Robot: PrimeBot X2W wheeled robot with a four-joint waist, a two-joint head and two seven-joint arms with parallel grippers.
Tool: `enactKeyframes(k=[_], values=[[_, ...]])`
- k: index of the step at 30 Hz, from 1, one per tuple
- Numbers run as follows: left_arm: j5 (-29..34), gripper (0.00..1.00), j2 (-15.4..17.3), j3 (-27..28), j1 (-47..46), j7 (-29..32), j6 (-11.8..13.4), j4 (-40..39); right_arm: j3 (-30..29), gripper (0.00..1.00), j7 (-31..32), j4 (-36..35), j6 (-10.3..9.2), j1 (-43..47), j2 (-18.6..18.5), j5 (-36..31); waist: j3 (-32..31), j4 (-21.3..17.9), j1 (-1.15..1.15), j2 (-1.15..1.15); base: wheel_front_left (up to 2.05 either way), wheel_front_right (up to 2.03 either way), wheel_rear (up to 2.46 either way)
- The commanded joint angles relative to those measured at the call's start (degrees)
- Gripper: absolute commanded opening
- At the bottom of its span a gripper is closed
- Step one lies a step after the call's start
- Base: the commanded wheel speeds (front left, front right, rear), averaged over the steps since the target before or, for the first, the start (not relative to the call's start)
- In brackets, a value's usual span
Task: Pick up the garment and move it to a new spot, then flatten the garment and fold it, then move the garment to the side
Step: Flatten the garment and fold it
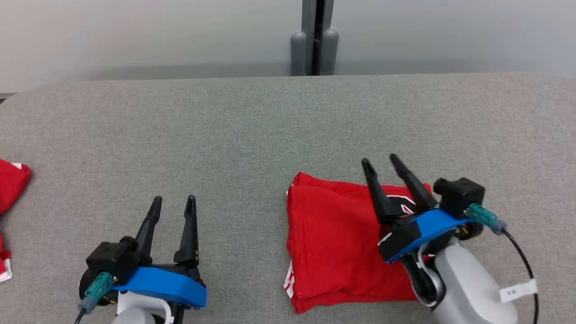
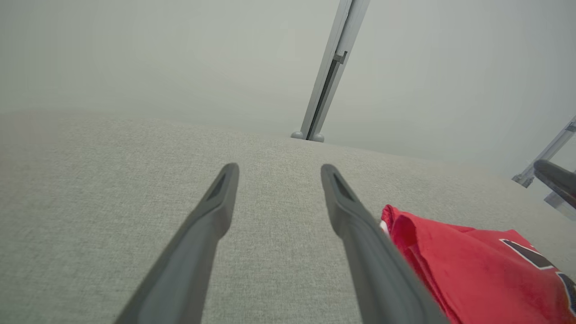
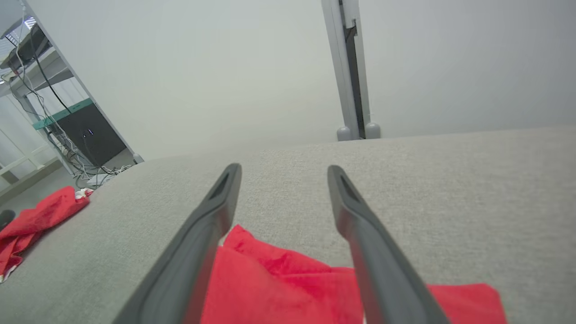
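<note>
Since the garment (image 1: 333, 243) looks folded and left gripper (image 1: 174, 198) and right gripper (image 1: 379, 159) sit spread, empty: pinch all layers, slide low.

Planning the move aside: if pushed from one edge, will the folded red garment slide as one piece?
Probably not: the folded red garment looks soft, with loose layered edges, so it would likely bunch. The grey cloth-covered table looks textured, so expect drag. Lifted, it would probably droop and unfold.

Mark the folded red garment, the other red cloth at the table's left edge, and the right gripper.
Folded red garment (image 1: 333, 243): head view, middle of top layer.
Other red cloth (image 1: 11, 182): head view, its upper lobe.
Right gripper (image 1: 379, 159): head view, midway between fingertips.
</note>
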Motion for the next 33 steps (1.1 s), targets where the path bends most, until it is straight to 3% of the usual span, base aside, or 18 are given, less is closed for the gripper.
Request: enactKeyframes(k=[1, 8, 12, 22, 33], values=[[0.34, 1.00, -0.37, -0.18, -0.87, -0.26, -0.18, 0.24, -2.16, 1.00, -0.20, -1.15, 0.01, 2.05, -0.18, -2.45, -0.36, -0.23, 0.00, 0.00, 0.00, 0.00, 0.00], [1.59, 1.00, -3.00, 0.86, -0.69, -0.40, -1.01, 2.93, -15.60, 1.00, -0.21, -9.46, 0.01, 11.36, -0.16, -14.26, -1.97, -0.66, 0.00, 0.00, 0.00, 0.00, 0.00], [3.10, 1.00, -4.31, 3.52, 1.04, -0.42, -1.29, 4.51, -18.98, 1.00, -0.22, -11.49, 0.01, 15.50, -0.12, -15.71, -2.79, -0.83, 0.00, 0.00, 0.00, 0.00, 0.00], [7.33, 1.00, -7.09, 10.94, 5.20, -0.44, -3.16, 6.37, -19.11, 1.00, -0.22, -12.73, 0.01, 19.45, -0.15, -15.49, -4.52, -0.42, 0.00, 0.00, 0.00, 0.00, 0.00], [10.36, 1.00, -8.97, 14.70, 5.33, -0.45, -5.72, 8.05, -18.75, 1.00, -0.23, -12.15, 0.01, 19.01, -0.15, -15.69, -5.08, -0.40, 0.00, 0.00, 0.00, 0.00, 0.00]])
